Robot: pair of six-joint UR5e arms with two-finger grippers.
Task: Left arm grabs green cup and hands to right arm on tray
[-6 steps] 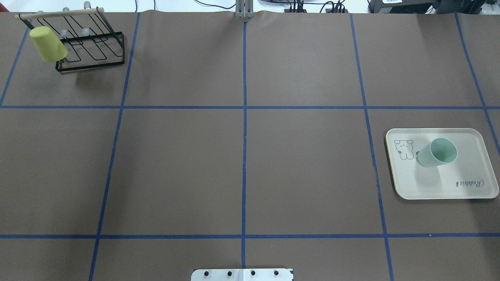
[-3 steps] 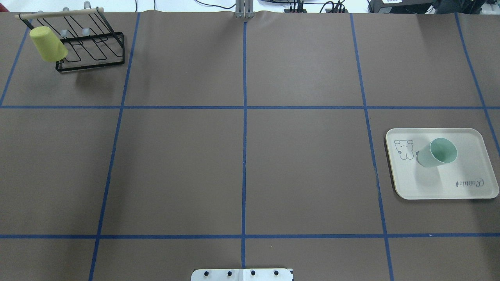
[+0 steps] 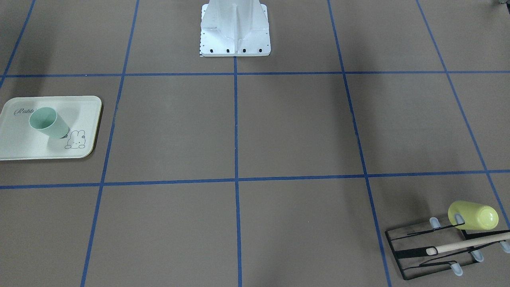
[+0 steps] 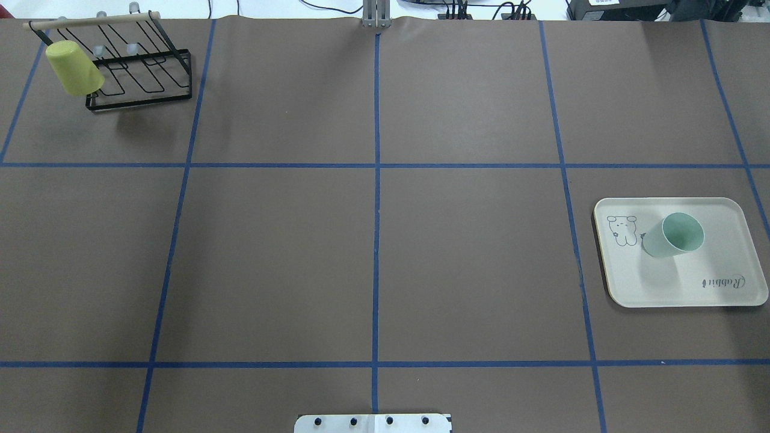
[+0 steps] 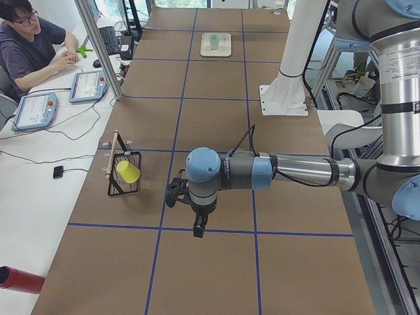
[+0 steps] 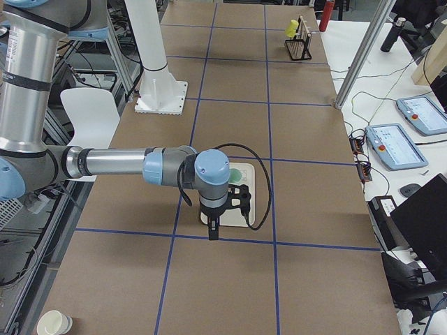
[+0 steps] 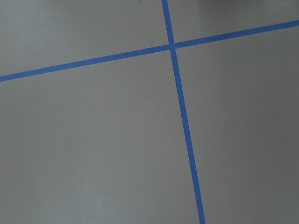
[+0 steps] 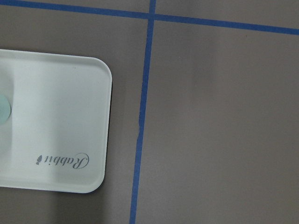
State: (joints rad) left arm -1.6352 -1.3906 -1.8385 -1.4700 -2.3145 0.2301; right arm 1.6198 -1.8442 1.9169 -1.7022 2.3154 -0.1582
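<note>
- Cursive "Rabbit" script point(image 8: 63, 161) readable on the flat cream rectangular tray point(image 4: 716, 264) with rounded corners; small line-drawn bunny point(image 4: 622, 230) at the opposite end.
- Small pale mint-green plastic cup point(image 4: 674, 236) standing mouth-up on that tray, between bunny and script, covering the word's last letters in the front-facing view.
- No other writing legible.
- Grey tubular left arm point(image 5: 289, 172) stretched low over the brown table cover point(image 4: 469, 258); its black gripper point(image 5: 197, 228) pointing down above a blue tape line point(image 7: 184, 121), well apart from cup and tray; claw opening impossible to tell.
- Grey tubular right arm point(image 6: 119, 162) reaching out, black gripper point(image 6: 213, 230) hanging close by the tray's edge; claw state likewise impossible to tell.
- Far corner: yellow-green plastic cup point(image 4: 73, 68) upturned on a black wire rack point(image 4: 144, 78) with a wooden rod.
- White metal base plate point(image 3: 235, 28) at the robot's side.
- Seated operator point(image 5: 29, 46) at a side table, beside two handheld control tablets point(image 5: 33, 108).
</note>
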